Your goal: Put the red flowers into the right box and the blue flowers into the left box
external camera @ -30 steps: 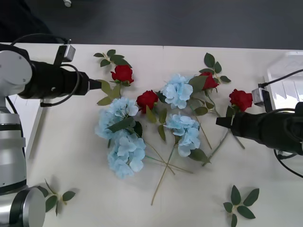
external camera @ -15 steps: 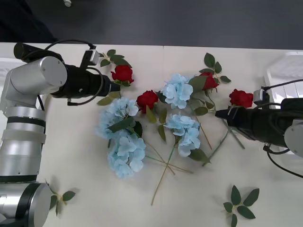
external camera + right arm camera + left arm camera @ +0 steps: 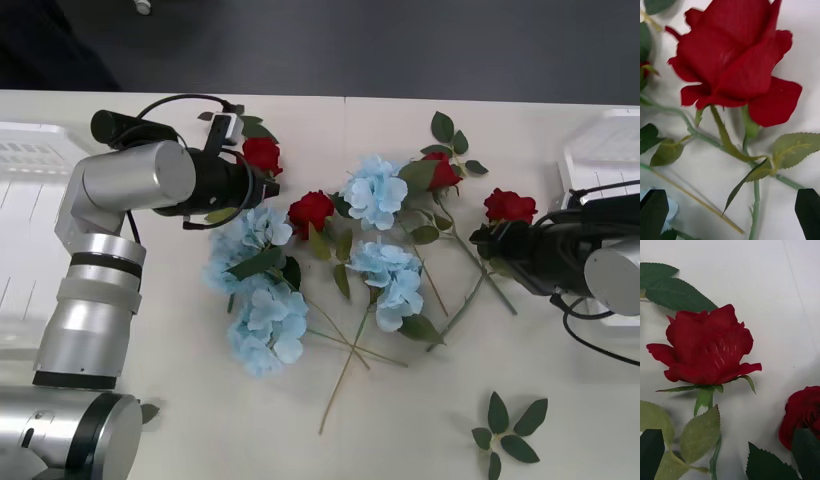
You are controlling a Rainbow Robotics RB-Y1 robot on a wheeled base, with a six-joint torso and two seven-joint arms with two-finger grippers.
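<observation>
Four red flowers lie on the white table: one (image 3: 260, 155) at the far left, one (image 3: 311, 211) mid-table, one (image 3: 443, 170) and one (image 3: 510, 207) on the right. Pale blue flowers (image 3: 374, 190), (image 3: 250, 235), (image 3: 268, 320), (image 3: 392, 275) lie heaped in the middle. My left gripper (image 3: 262, 183) hovers at the far-left rose (image 3: 707, 347), open, black fingers (image 3: 651, 453) on either side of its stem. My right gripper (image 3: 480, 240) is open at the rightmost rose (image 3: 733, 63), whose stem (image 3: 755, 202) runs between the fingers (image 3: 808, 212). The left box (image 3: 40, 150) and the right box (image 3: 600, 150) sit at the table's side edges.
Loose leaf sprigs lie at the front right (image 3: 510, 430) and beside the far-left rose (image 3: 240, 122). Long green stems (image 3: 345, 365) cross in front of the blue heap. A second rose (image 3: 805, 416) shows close to my left gripper. The table's far edge (image 3: 340, 96) runs behind the flowers.
My left arm has swung right and farther over the table, to the far-left rose. My right gripper has drawn back to the right, to the rightmost rose's stem. Both stay open.
</observation>
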